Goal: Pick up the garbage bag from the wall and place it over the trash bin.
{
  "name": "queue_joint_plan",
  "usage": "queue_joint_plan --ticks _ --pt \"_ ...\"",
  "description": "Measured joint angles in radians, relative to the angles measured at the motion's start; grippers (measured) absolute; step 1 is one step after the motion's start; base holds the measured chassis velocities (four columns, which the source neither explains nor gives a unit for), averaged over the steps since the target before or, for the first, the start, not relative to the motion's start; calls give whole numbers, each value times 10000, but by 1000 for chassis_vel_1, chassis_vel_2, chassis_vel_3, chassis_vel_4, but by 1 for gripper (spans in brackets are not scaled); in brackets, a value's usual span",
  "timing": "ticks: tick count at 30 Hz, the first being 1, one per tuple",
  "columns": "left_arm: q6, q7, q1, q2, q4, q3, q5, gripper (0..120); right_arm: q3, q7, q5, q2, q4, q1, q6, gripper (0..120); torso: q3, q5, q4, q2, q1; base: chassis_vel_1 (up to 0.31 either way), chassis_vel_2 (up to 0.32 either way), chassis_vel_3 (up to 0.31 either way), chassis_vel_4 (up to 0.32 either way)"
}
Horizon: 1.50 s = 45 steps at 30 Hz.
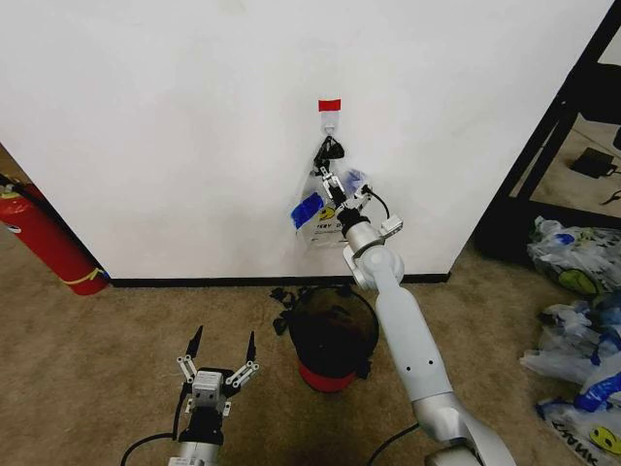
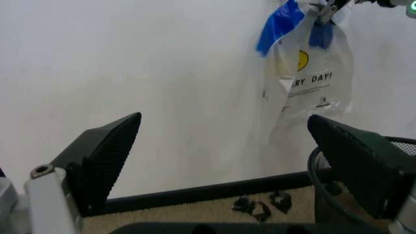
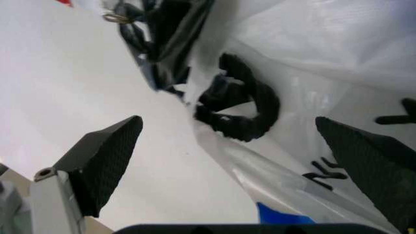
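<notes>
One thin crinkled garbage bag (image 1: 328, 206) on smooth white wall (image 1: 175, 126), right claw (image 1: 335, 184) spread wide against it, left claw (image 1: 220, 361) open, empty.

Right arm stretched forward and up, right hand (image 1: 335, 184) raised with fingers spread wide, left hand (image 1: 221, 351) held low, fingers open, pointing forward

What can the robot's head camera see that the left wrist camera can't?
Head view alone: the red fire extinguisher, the red tape strip, the heap of similar smiley bags. Both: small black clips on the carpet by the baseboard, the thin white garbage bag with blue patches, the right gripper at it, the black mesh trash bin.
</notes>
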Motion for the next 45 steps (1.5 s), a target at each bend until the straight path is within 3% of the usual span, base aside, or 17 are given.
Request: queue_joint_plan --ticks 9,45 --pt "-33 -12 -47 -17 122 -14 0 100 -583 -56 30 -505 548 -336 25 100 0 -1 -2 0 0 0 0 0 0" --pt "-141 -6 73 -105 127 67 119 100 -425 -173 -70 -500 -270 726 55 99 0 0 -2 0 0 0 0 0 0"
